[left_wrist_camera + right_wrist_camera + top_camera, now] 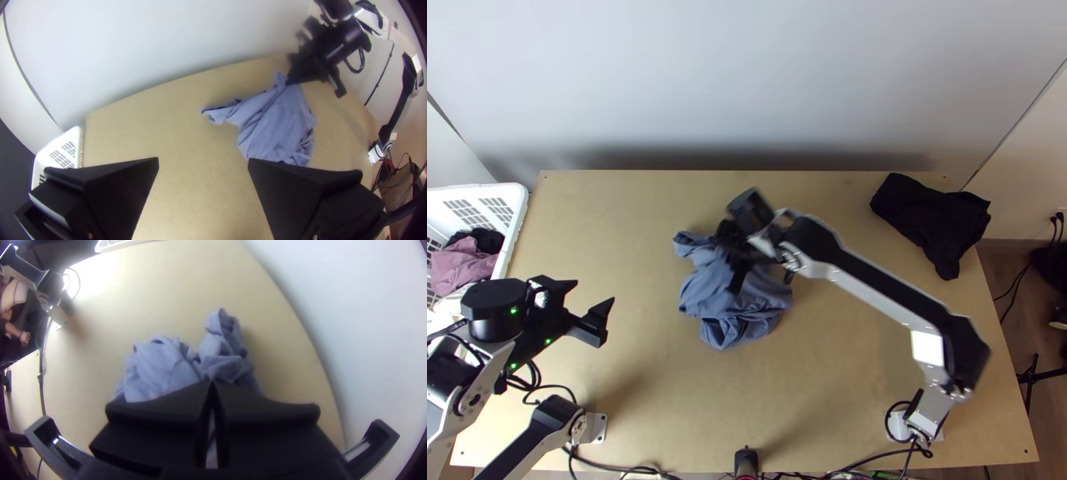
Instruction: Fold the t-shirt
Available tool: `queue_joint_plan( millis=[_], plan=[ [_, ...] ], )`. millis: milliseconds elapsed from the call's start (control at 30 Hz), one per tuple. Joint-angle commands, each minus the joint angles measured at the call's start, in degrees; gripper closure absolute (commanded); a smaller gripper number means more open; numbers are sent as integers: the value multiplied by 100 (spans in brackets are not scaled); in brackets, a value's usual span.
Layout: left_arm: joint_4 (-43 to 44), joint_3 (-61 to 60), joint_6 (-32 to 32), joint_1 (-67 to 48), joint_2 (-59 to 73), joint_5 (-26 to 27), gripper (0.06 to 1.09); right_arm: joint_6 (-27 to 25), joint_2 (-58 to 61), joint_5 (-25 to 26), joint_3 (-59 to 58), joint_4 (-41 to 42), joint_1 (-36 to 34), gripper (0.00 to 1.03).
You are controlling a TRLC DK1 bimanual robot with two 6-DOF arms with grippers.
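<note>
The blue-grey t-shirt (723,300) lies bunched near the middle of the wooden table (635,384), full of loose creases. In the top view, a narrow end of it sticks out toward the far left, away from the main heap.

The right gripper (737,272) is over the far part of the t-shirt, its fingers together and clamped on a pinch of the cloth. In the left wrist view, the fabric rises to a peak at those fingertips. The right arm (891,288) slants over the table to the right of the t-shirt.

The left gripper (595,293) is well apart from the t-shirt, out to its left, with its fingers spread and nothing between them.

Farther left of the t-shirt stands a white basket (519,210) holding a pink cloth (463,264) and a dark cloth (487,238). A black cloth (931,220) lies rumpled to the far right of the t-shirt. Behind the t-shirt, past the table's far edge, is a pale wall (747,80).
</note>
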Motion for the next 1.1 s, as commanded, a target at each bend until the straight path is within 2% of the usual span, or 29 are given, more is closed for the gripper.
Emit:
queue_joint_plan(
  millis=[0, 133, 367, 467, 633, 767, 967, 1067],
  plan=[
    [154, -128, 229, -108, 169, 22, 11, -439, -774, 589, 132, -119, -332, 100],
    [356, -75, 414, -144, 371, 22, 11, -597, -1011, 782, 439, -506, -367, 100],
    [655, 153, 291, -469, 740, 30, 11, -650, -1424, 843, 220, -963, -218, 100],
    [673, 162, 282, -495, 740, 30, 11, -834, -1609, 1213, 202, -980, 2, 100],
    [682, 127, 273, -495, 687, 30, 11, -1441, -1907, 2408, 228, -787, 459, 100],
    [690, 127, 220, -495, 679, 30, 11, -1722, -2127, 2847, 598, -383, 450, 100],
    [743, 65, 203, -504, 687, 30, 11, -3119, -2347, 3463, 967, 628, 564, 100],
    [831, 48, 203, -601, 784, 30, 11, -3269, -2470, 3586, 958, 602, 889, 100]
  ],
)
